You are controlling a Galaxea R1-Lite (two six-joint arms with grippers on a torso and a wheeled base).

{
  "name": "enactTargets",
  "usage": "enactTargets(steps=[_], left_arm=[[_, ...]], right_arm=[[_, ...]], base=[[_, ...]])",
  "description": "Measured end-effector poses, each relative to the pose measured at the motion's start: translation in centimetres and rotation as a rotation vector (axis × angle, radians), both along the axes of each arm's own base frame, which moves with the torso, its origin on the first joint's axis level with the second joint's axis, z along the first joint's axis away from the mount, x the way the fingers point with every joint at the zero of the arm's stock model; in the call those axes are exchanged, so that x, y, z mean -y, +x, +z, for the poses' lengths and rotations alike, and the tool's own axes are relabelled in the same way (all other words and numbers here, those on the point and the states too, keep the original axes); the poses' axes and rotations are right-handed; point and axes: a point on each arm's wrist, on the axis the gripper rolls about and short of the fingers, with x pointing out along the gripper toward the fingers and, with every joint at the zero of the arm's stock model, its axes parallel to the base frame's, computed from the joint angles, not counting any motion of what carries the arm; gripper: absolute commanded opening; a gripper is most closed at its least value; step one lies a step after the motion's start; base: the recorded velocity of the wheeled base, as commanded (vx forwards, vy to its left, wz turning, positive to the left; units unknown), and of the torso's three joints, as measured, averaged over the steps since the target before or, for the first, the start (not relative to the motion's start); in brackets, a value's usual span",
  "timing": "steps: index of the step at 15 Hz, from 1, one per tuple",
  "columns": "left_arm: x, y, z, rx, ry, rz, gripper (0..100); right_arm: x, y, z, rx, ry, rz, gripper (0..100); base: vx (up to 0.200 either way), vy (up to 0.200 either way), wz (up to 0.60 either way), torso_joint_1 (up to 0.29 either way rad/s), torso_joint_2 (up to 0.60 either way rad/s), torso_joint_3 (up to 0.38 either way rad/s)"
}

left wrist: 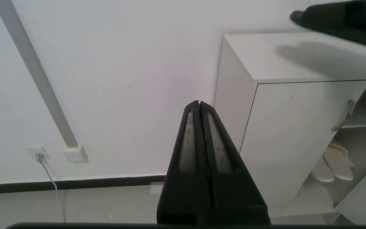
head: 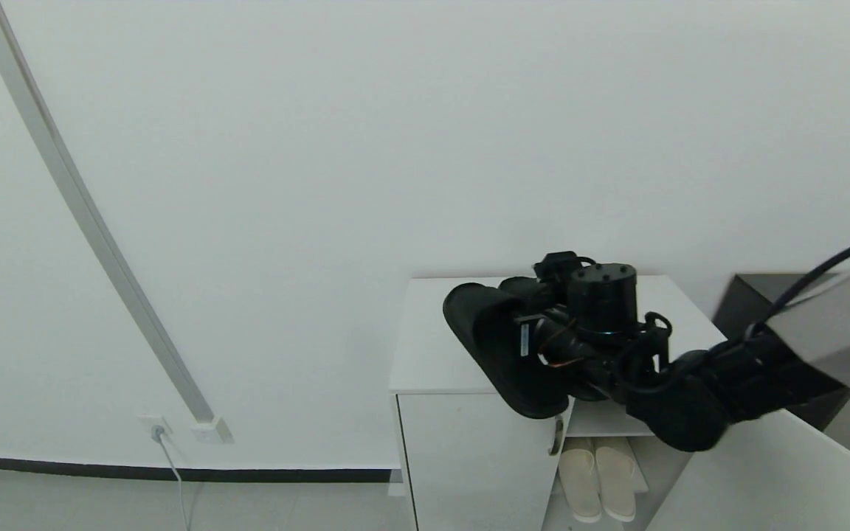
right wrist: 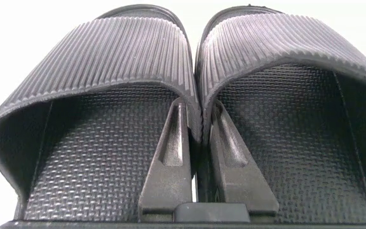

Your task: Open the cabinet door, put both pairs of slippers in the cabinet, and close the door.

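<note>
The pair of black slippers point(head: 502, 354) hangs tilted over the front edge of the white cabinet's top point(head: 432, 346), held side by side. My right gripper point(right wrist: 199, 117) is shut on the black slippers point(right wrist: 126, 76), its fingers pinching their two inner walls together. A pair of beige slippers point(head: 598, 479) lies on a lower shelf inside the cabinet, whose right door point(head: 764, 479) stands open. Well left of the cabinet point(left wrist: 297, 127), my left gripper point(left wrist: 199, 111) is shut with nothing in it. In the left wrist view the black slippers point(left wrist: 348, 19) show above the cabinet top and the beige slippers point(left wrist: 334, 162) inside.
The cabinet's left door point(head: 469, 464) is closed, with a handle point(head: 558, 435) at its inner edge. A wall socket with a cord point(head: 153, 428) and a slanted grey conduit point(head: 93, 221) are on the wall to the left. A dark box point(head: 757, 302) stands right of the cabinet.
</note>
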Motion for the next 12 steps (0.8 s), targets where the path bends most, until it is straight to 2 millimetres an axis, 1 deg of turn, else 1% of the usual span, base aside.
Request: enactTargets(steps=[3,5,6,8,12], left_arm=[[0.0,0.0,0.0,0.0,0.001,0.0,0],[0.0,0.0,0.0,0.0,0.001,0.0,0],[0.0,0.0,0.0,0.0,0.001,0.0,0],[0.0,0.0,0.0,0.0,0.0,0.0,0],[0.0,0.0,0.0,0.0,-0.001,0.0,0]], right_arm=[[2.8,-5.6,3.2,-0.002,0.011,0.073,0],[4.1,-8.6,4.8,-0.009,0.014,0.11,0],[4.4,-9.9,5.5,-0.004,0.024,0.132,0],[4.5,-11.2,6.5,0.01,0.036,0.155,0],[4.6,-12.0,7.5,0.023,0.055,0.168,0]], base=[[0.0,0.0,0.0,0.0,0.0,0.0],[0.0,0.0,0.0,0.0,0.0,0.0],[0.0,0.0,0.0,0.0,0.0,0.0],[0.0,0.0,0.0,0.0,0.0,0.0],[0.0,0.0,0.0,0.0,0.0,0.0]])
